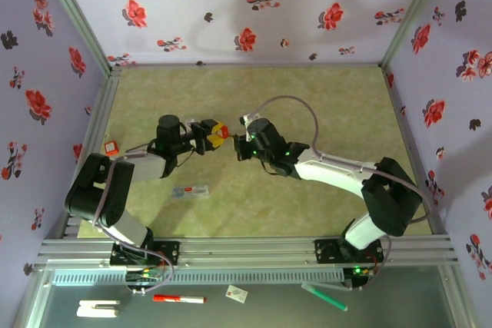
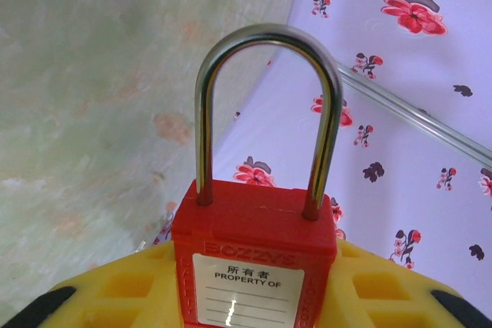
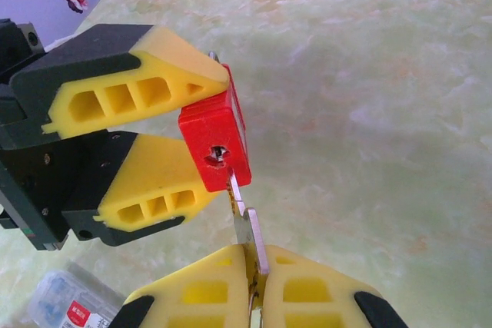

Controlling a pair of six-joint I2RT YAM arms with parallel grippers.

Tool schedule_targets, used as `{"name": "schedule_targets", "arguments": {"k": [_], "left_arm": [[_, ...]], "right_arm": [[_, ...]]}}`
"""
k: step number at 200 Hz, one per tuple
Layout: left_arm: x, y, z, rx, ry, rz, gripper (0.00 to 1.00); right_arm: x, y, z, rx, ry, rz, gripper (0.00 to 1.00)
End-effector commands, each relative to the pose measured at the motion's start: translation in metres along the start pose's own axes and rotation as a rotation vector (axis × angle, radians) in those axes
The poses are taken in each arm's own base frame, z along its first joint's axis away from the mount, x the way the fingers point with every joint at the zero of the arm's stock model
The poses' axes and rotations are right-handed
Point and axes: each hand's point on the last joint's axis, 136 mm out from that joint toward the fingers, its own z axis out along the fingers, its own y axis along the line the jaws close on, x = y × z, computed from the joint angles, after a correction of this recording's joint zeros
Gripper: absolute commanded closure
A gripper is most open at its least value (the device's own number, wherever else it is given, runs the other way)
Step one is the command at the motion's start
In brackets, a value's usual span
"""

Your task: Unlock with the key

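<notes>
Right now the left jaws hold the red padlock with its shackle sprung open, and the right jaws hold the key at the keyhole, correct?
No: the shackle is closed, both legs seated in the red padlock, as the left wrist view shows. The rest stands: the left gripper holds it, and the right gripper holds the key at the keyhole.

The white paper label on the red plastic padlock, clamped between the yellow fingers of the left gripper, reads "所有者 PROPERTY OF". Embossed above it is "BOZZYS".
</notes>
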Motion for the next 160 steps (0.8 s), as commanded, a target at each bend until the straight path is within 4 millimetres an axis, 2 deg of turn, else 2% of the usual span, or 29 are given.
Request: {"name": "schedule_targets", "arguments": {"k": [1,125,160], "left_arm": [[0.006,-0.007,0.004,0.027,0.021,0.043,1.00],[0.015,-0.003,0.015,0.025,0.053,0.049,1.00],[0.023,-0.007,0.018,0.040,0.073,0.039,1.00]], "right_arm": [[-0.010,0.002,0.000,-0.012,-0.022,-0.010,1.00],[-0.002,0.001,0.013,-0.017,0.009,0.001,1.00],[0.003,0.002,0.020,-0.013,0.017,-0.079,1.00]]}}
